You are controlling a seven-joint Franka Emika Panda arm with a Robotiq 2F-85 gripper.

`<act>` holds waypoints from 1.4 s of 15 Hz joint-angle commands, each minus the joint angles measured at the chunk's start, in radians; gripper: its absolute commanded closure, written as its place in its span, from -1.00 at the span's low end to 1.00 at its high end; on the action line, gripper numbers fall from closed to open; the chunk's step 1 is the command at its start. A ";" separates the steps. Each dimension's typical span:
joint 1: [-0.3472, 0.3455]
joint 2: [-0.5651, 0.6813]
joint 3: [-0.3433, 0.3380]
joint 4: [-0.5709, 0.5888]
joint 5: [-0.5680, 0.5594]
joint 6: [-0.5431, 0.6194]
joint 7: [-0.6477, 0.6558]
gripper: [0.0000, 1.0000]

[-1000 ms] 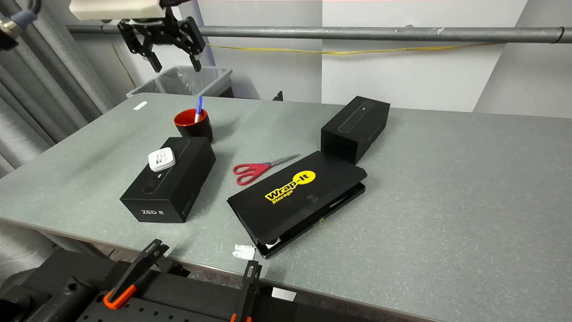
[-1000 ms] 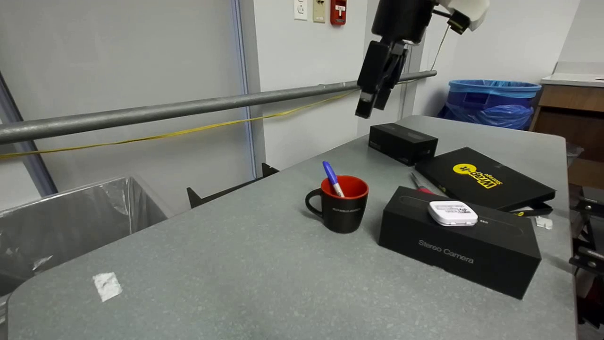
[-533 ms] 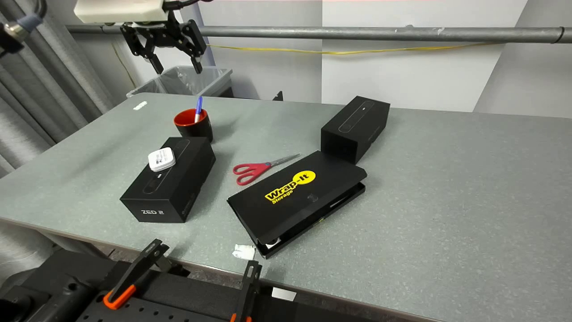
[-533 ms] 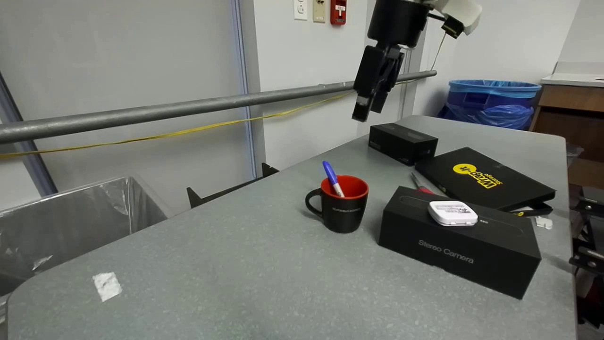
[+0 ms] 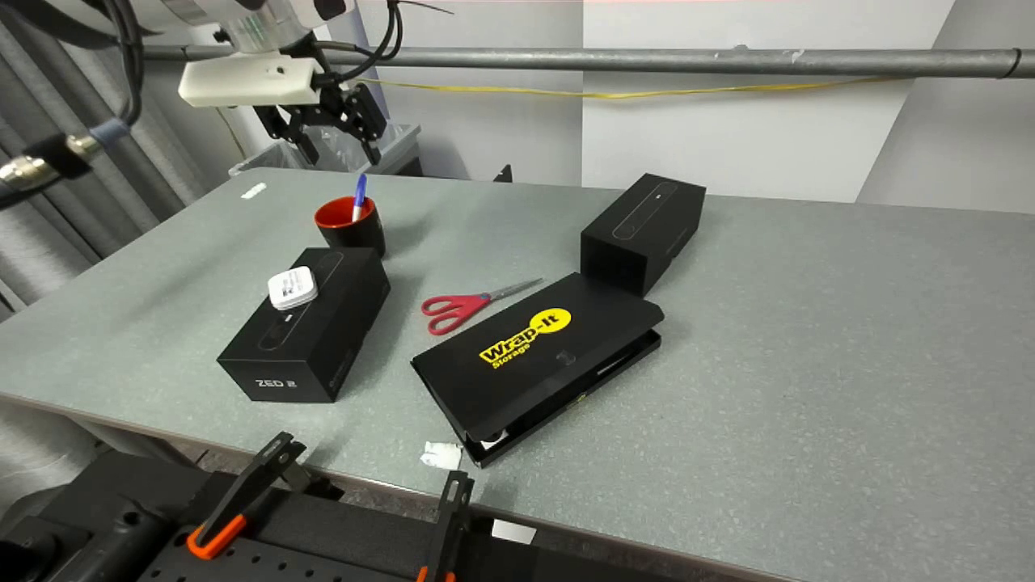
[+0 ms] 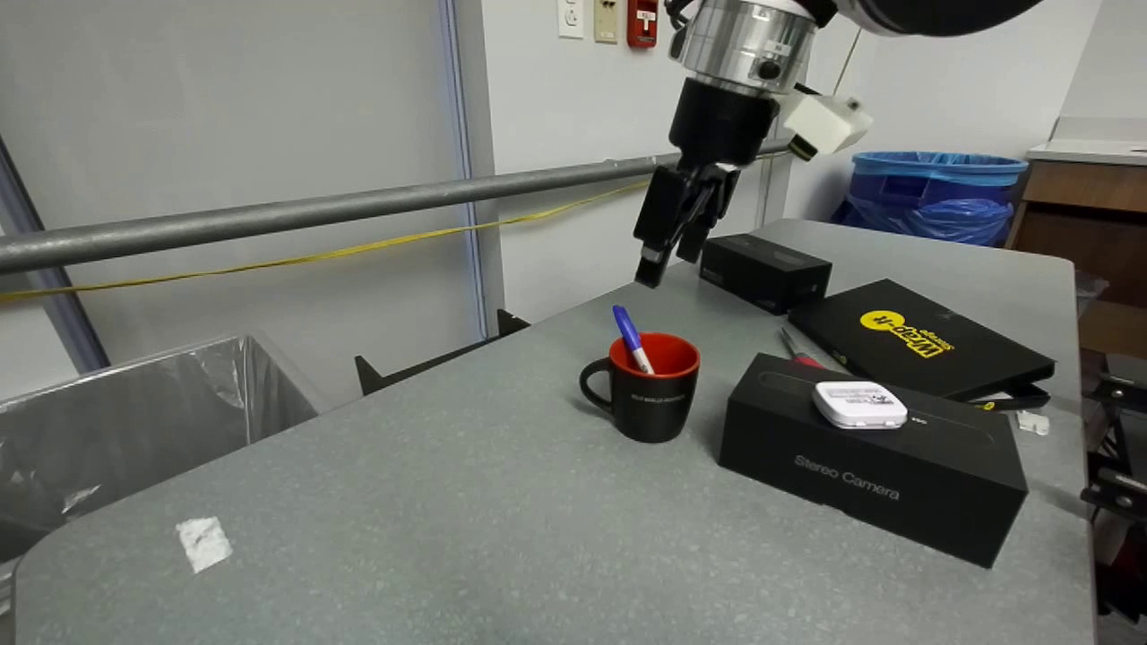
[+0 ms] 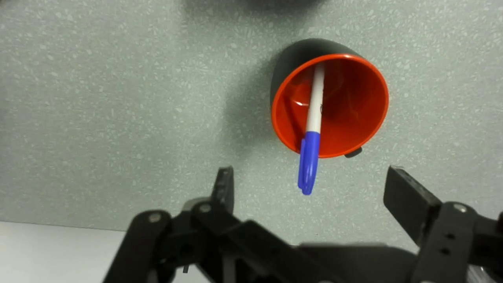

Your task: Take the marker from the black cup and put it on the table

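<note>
While the grey table (image 6: pixel 403 502) stretches below, I have the gripper (image 5: pixel 341 156) raised above it, jaws wide apart; the black cup (image 6: pixel 652 410) (red inside, my wrist view tells me) stands upright there, and the marker (image 7: pixel 314 112) leans in it, blue cap up.

Looks like a lab, robotics type. Main signs: a robot arm (image 6: pixel 744 45) out over a big grey desk (image 5: pixel 808 364); on it, a blk box (image 5: pixel 311 323) w/ print reading ZED 2 & Stereo Camera; blk/orange clamps (image 5: pixel 249 487) & a perforated blk plate (image 5: pixel 275 566) by the desk's edge in an exterior view. Rm fittings are plain, workplace-type: a wall outlet (image 6: pixel 571 18), a red wall box (image 6: pixel 642 23), a long metal rail (image 6: pixel 358 210). In the bkgd, a lge blue-lined bin (image 6: pixel 927 194) near a pale counter (image 6: pixel 1093 155) w/ a wood-look cabinet (image 6: pixel 1086 190) under.
</note>
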State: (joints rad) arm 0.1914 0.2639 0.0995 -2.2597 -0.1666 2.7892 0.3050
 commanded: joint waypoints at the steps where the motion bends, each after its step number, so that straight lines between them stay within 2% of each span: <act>1: 0.066 0.080 -0.064 0.061 -0.038 0.069 0.074 -1.00; 5: 0.119 0.143 -0.115 0.113 -0.031 0.079 0.090 -1.00; 12: 0.166 0.208 -0.149 0.185 -0.012 0.051 0.081 -1.00; 13: 0.169 0.211 -0.151 0.186 -0.007 0.053 0.082 -0.50; 14: 0.172 0.211 -0.152 0.187 -0.007 0.054 0.082 -0.47; 21: 0.160 0.204 -0.140 0.180 0.018 0.052 0.076 0.61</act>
State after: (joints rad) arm 0.3408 0.4590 -0.0300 -2.0961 -0.1643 2.8385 0.3592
